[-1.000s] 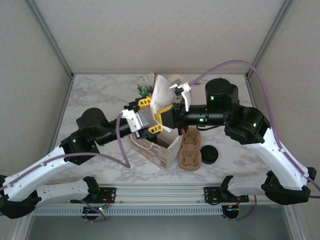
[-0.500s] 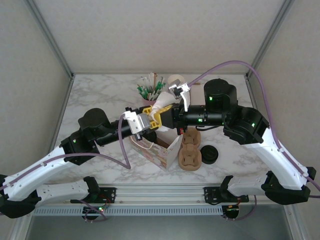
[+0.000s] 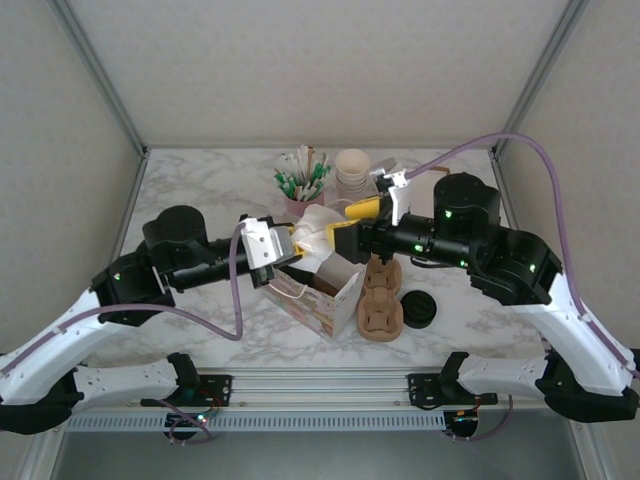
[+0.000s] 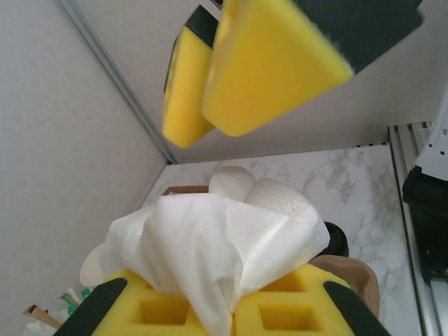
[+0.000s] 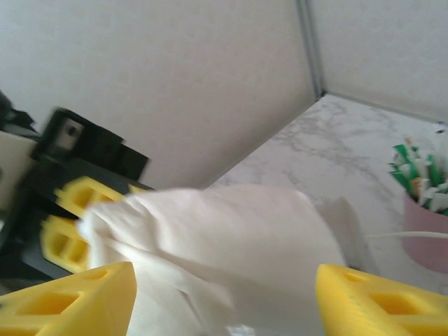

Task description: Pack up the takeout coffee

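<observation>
I have the left fingers [image 4: 140, 308] closed on the napkin [image 4: 217, 238] near the bag [image 3: 325, 305], right fingers [image 5: 77, 297] spread open; the takeout coffee I cannot locate. Pushing down blind could crush it
</observation>
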